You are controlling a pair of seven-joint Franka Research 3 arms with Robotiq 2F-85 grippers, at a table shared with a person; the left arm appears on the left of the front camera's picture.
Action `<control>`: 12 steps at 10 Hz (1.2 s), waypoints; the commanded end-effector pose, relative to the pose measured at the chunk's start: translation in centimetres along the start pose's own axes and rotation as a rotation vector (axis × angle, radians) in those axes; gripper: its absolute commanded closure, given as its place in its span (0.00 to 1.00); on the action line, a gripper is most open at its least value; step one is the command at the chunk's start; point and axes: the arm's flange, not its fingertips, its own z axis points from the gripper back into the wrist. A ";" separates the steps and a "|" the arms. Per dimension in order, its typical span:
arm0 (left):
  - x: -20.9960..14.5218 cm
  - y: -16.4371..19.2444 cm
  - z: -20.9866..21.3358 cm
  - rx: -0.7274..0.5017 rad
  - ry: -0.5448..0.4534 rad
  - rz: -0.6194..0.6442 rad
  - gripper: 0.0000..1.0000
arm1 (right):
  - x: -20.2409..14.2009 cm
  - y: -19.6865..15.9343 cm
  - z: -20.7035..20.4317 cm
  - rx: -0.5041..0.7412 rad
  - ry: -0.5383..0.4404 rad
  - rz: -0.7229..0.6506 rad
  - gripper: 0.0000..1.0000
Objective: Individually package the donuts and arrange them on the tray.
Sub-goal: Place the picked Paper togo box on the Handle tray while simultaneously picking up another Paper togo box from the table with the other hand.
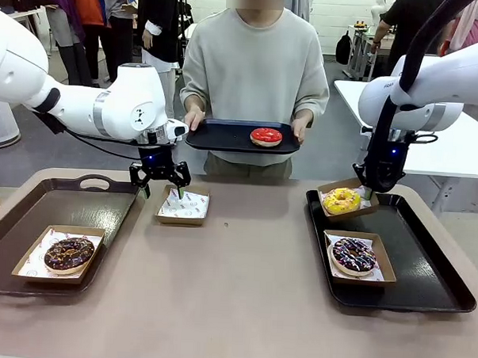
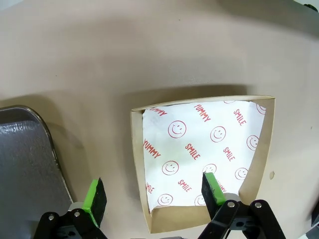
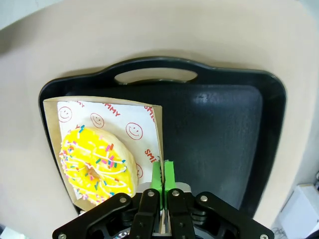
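Fingers (image 2: 93,196) spread wide, the left gripper (image 2: 153,191) points down, straddling one wall of an empty lined box (image 2: 199,144). The right gripper (image 3: 162,174) pinches the wall of the yellow donut's (image 3: 94,164) box (image 3: 119,117) at the right tray's (image 1: 425,266) 11 o'clock corner. The sprinkled donut (image 1: 353,255) sits boxed at 9 o'clock. The chocolate donut (image 1: 69,253) sits boxed on the left tray (image 1: 63,207). The red donut (image 1: 266,136) lies on the person's tray (image 1: 221,137).

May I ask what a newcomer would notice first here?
A person at the far side holds a black tray bearing a red-iced ring donut. The right tool pinches the brown cardboard box of the yellow-iced ring donut; the open left tool hovers over an empty paper-lined box.
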 end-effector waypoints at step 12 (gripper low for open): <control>1.9 -0.8 -1.7 0.048 0.050 0.042 0.00 | -0.2 0.0 -2.1 0.037 0.062 0.014 0.98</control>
